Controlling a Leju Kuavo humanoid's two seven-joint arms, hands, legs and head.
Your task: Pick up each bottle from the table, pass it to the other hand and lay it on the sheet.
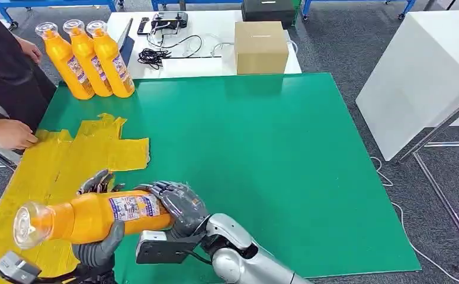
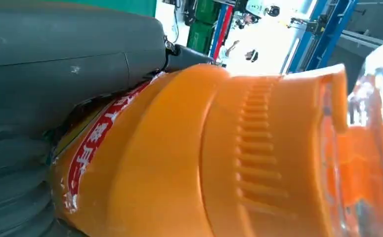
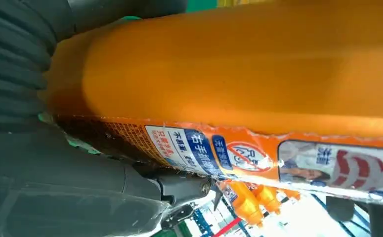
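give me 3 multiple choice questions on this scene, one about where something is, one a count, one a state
1. Where do the standing bottles stand?
A. the green mat's far left corner
B. on the cardboard box
C. on the yellow sheet

2. How many bottles stand upright there?
A. one
B. three
C. five

3. What state is the held bottle in?
A. upright on the mat
B. lying flat on the sheet
C. on its side, gripped by both hands

Answers: 1 A, they stand at the green mat edge near the person; 2 B, three clear caps show; 3 C, left hand and right hand both grip it above the yellow sheet.
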